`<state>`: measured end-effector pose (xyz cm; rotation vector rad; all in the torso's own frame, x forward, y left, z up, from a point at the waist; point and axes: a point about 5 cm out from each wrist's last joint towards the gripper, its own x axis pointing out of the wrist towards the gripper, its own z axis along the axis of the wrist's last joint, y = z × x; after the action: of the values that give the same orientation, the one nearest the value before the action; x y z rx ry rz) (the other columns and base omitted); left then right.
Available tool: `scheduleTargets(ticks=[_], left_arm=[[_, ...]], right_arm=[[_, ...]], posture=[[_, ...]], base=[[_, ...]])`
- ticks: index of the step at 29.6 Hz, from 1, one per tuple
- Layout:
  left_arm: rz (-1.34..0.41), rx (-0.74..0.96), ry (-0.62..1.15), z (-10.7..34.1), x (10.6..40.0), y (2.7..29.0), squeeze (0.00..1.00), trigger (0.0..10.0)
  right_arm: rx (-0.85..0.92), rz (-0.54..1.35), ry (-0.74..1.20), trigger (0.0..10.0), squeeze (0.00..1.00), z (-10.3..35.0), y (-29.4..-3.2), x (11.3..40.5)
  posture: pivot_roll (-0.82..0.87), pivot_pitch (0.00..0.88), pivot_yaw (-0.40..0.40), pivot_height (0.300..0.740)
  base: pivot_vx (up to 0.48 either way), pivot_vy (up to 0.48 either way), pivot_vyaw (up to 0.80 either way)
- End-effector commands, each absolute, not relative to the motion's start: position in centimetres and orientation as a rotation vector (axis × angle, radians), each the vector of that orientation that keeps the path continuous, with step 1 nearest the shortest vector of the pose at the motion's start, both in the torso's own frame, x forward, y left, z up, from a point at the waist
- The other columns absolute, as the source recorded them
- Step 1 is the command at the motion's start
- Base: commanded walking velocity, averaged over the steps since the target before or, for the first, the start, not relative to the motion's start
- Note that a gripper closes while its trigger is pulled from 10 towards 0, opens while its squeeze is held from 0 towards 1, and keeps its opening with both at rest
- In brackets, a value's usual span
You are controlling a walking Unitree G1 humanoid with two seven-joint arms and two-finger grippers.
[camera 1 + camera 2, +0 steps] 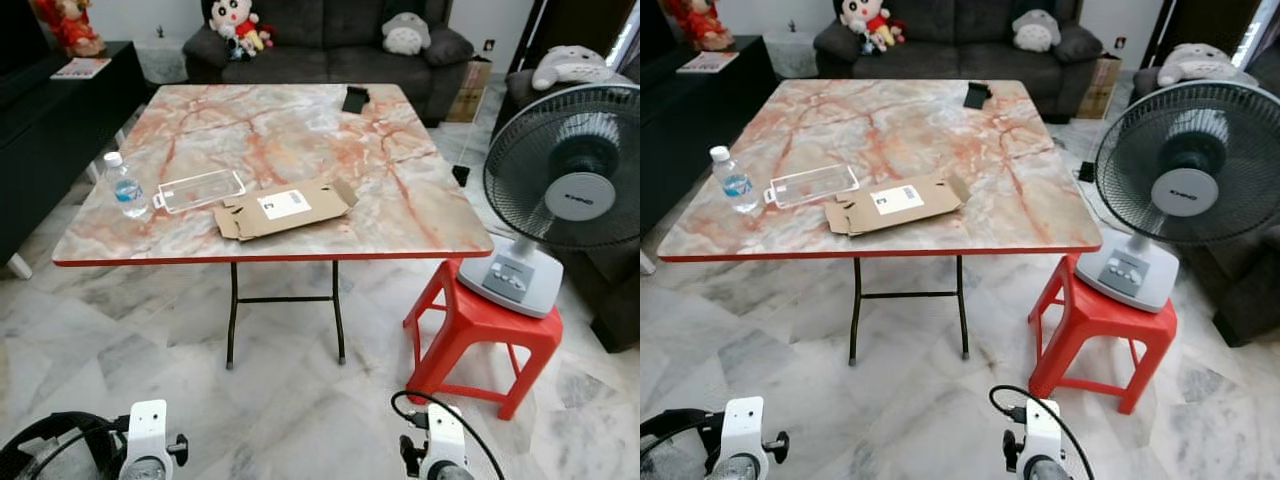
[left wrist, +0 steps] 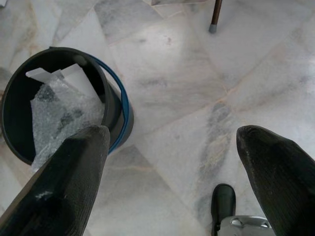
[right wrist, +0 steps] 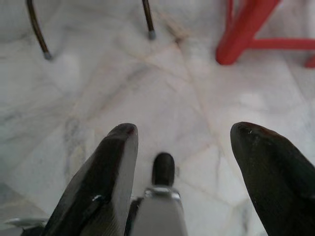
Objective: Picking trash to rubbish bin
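Both grippers low, jaws wide apart, empty: left gripper (image 2: 172,162) beside black round plastic bin (image 2: 115,105) holding bubble wrap (image 2: 59,115). Flattened brown cardboard box (image 1: 285,208), clear plastic tray (image 1: 198,190), small water bottle (image 1: 122,185) on near-left marble-pattern tabletop (image 1: 300,130). Right gripper (image 3: 179,157) above floor.

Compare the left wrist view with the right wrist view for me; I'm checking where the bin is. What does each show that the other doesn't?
The left wrist view alone has the black bin with bubble wrap and white scraps inside, beside the open left gripper. The right wrist view alone has the red stool leg, beyond the open right gripper. Both share the marble floor and dark table leg tips.
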<state>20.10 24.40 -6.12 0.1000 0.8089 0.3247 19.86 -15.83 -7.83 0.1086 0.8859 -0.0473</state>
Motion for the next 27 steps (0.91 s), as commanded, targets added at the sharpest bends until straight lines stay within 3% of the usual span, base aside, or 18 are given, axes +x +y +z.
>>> scheduleTargets(ticks=[1, 9, 13, 22, 27], left_arm=[[0.305, 0.113, 0.790, -5.9, 20.6, 24.2, 0.00, 10.0], [0.294, 0.169, 0.710, -5.0, 21.6, 24.2, 0.00, 10.0], [0.277, 0.246, 0.569, -3.4, 23.5, 24.1, 0.00, 10.0], [0.249, 0.294, 0.420, -1.5, 25.3, 23.7, 0.00, 10.0], [0.265, 0.268, 0.222, 2.1, 28.5, 23.4, 0.00, 10.0]], right_arm=[[0.104, -0.024, 0.835, 10.0, 0.00, -7.1, -15.6, 21.0], [0.106, 0.057, 0.650, 10.0, 0.00, -4.4, -14.8, 24.8], [0.082, 0.112, 0.531, 10.0, 0.00, -2.6, -14.3, 26.8], [0.095, 0.153, 0.391, 10.0, 0.00, -0.5, -13.4, 28.7], [0.136, 0.210, 0.240, 10.0, 0.00, 2.7, -11.6, 31.2]], posture=[[0.06, 0.000, -0.022, 0.740], [0.06, 0.000, -0.024, 0.740], [0.06, 0.000, -0.028, 0.740], [0.06, 0.000, -0.032, 0.740], [0.07, 0.000, -0.040, 0.740]], base=[[0.000, 0.000, 0.00], [0.000, 0.000, 0.00], [0.000, 0.000, 0.00], [0.000, 0.000, 0.00], [0.000, 0.000, 0.00]])
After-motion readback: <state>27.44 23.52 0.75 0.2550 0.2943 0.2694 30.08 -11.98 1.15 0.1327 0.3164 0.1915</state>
